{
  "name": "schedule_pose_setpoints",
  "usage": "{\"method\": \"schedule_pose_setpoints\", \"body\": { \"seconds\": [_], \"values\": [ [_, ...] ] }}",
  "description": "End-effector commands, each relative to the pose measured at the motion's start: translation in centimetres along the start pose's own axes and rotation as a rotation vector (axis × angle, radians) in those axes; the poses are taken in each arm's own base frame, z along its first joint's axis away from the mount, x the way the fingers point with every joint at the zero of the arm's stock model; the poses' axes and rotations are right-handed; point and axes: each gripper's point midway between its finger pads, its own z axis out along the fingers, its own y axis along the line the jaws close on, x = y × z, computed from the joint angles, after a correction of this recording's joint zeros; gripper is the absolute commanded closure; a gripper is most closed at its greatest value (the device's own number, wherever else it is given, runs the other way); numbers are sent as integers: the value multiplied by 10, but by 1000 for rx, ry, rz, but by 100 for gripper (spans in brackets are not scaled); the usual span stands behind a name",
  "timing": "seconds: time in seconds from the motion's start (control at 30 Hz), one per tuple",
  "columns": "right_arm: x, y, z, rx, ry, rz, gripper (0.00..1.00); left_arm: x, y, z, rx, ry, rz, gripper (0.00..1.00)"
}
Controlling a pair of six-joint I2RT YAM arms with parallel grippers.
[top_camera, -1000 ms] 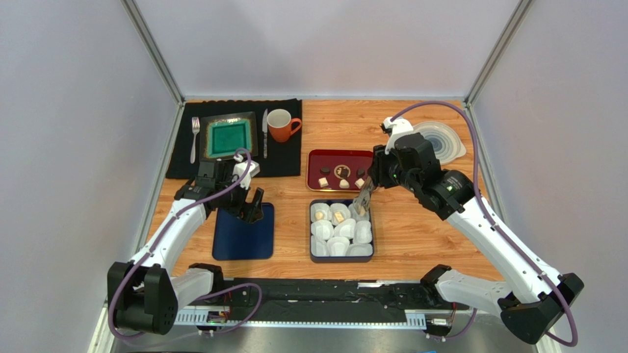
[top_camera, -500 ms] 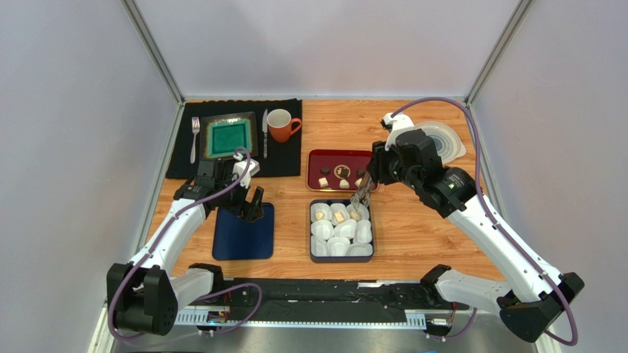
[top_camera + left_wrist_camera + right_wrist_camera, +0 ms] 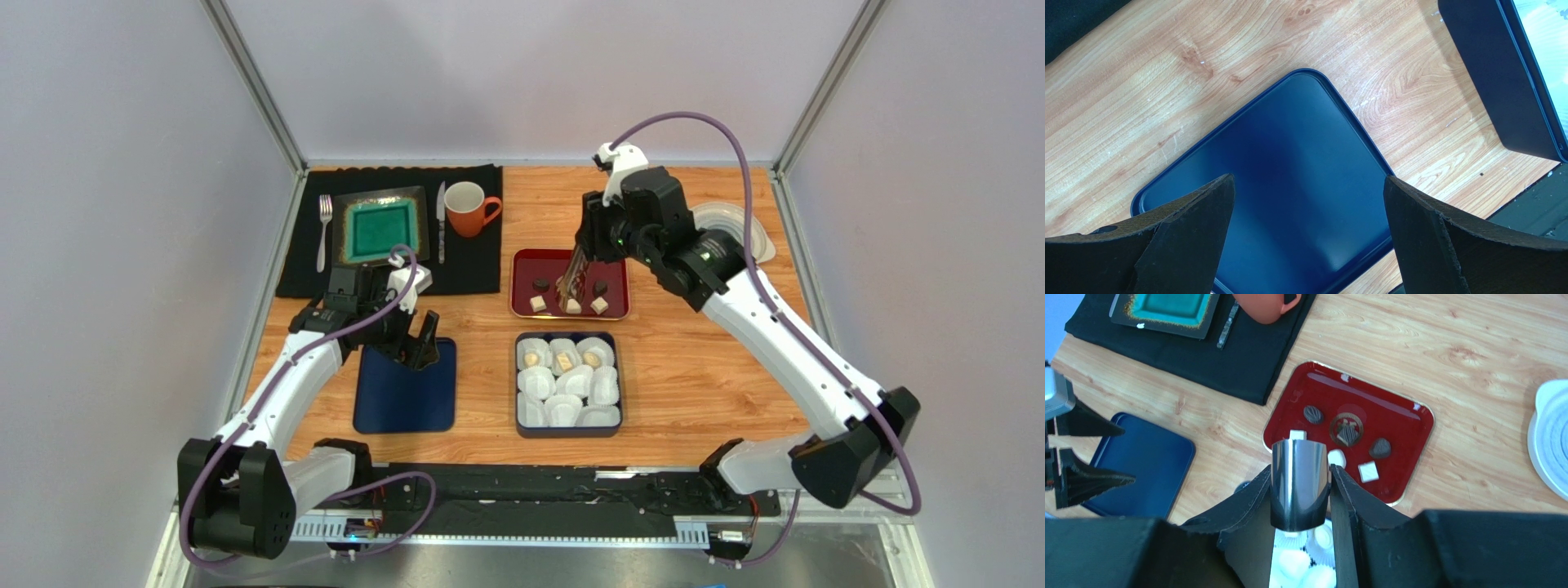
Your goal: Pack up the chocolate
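as the right gripper point(image 3: 1300, 493) hangs above the glossy red rectangular tray point(image 3: 1392, 407), its fingers are clamped on a pair of shiny metal tongs point(image 3: 1300, 478) whose long axis runs down from the wrist toward the tray's middle. how far the tongs' tips stand apart, and whether anything sits between them, cannot be told: the wrist view shows only the polished bend and the top view only thin legs. the loose chocolate lies on that tray: a dark brown ridged sweet point(image 3: 1312, 413) at the far left, a second dark ridged sweet point(image 3: 1346, 435) on a round mark, a third dark sweet point(image 3: 1379, 448), a cream-white rounded sweet point(image 3: 1336, 457) just beside the tongs, and two cream-white cubes point(image 3: 1368, 471), one half hidden behind the metal. three tan-topped pieces point(image 3: 563, 360) already sit in white crinkled paper cups point(image 3: 562, 410) inside the dark blue rectangular box point(image 3: 518, 392), which lies on the robot's side of the tray. the coming pick probably calls for a near-vertical drop, then a short carry toward the robot's base. the right arm is far nearer. the left gripper point(image 3: 1309, 239), jaws wide apart, hovers over a flat dark blue lid point(image 3: 1290, 177), well apart from the sweets. the pieces look small and smooth-sided, so they could slip from the tongs.
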Motion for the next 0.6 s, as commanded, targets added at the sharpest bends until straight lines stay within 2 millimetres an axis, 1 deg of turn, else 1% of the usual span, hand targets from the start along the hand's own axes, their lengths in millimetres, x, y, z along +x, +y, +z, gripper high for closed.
{"method": "schedule_pose_setpoints", "body": {
  "seconds": [0.0,0.07,0.1,0.13,0.17,0.2,0.23,0.27,0.43,0.53,0.57],
  "values": [
    [-45,11,19,-22,-117,-40,63,-20,0,-9,-2,-58,27,1],
    [-49,11,29,-14,-120,-55,63,-21,1,-8,-7,-57,27,1],
    [-46,9,42,2,-102,-63,62,-20,1,-8,-8,-55,27,1],
    [-53,8,45,10,-113,-69,62,-21,1,-8,-6,-58,29,1],
    [-52,9,51,12,-105,-75,62,-21,1,-8,-4,-56,28,1],
    [-48,6,63,25,-85,-80,62,-21,1,-7,-2,-55,28,1],
    [-53,7,67,26,-93,-79,62,-21,1,-7,0,-54,29,1],
    [-54,7,71,28,-90,-79,62,-20,1,-6,1,-52,28,1],
    [-53,7,100,21,-77,-65,62,-18,1,-3,5,-42,26,1],
    [-56,7,109,11,-80,-54,62,-18,2,-3,4,-41,26,1],
    [-55,8,115,5,-73,-51,62,-18,2,-2,5,-41,28,1]
  ]
}}
